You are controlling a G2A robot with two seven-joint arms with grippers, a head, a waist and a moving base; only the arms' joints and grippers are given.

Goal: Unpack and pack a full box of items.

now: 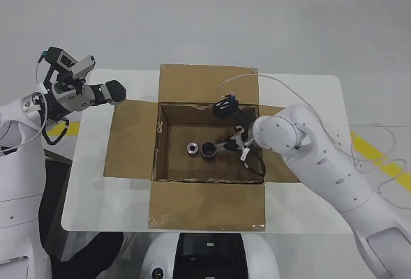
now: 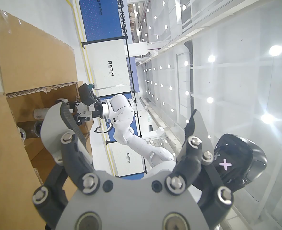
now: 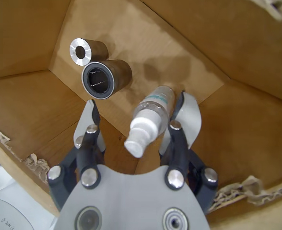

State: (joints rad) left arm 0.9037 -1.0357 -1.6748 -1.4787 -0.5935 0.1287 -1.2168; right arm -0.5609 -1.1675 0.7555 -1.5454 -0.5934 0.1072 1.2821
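Clear plastic forms the body of a small spray bottle [image 3: 153, 116] with a white pump cap and a band of green print. It is inside an open cardboard box [image 1: 208, 202], cap end pointing up toward the opening. The bottle sits between the fingers of the right gripper [image 3: 137, 102], just beside one of them. Whether that finger touches it cannot be told. The fingers are spread wide and do not clamp it.

On the box floor near the bottle, two metal cylinders stand on end, touching or nearly so. The smaller cylinder [image 3: 88, 50] has a bright, flat silver face with a round hole in the middle. The larger cylinder [image 3: 107, 77] is a hollow sleeve with a dark ring round its mouth and duller, brownish sides.

Brown corrugated board makes up the box, with ragged, torn edges along its rim, and its four flaps are folded outward over a white table [image 1: 100, 202].

At the table's far left corner, well apart from the box, the left gripper [image 2: 126, 112] hangs with its fingers spread wide and nothing between them
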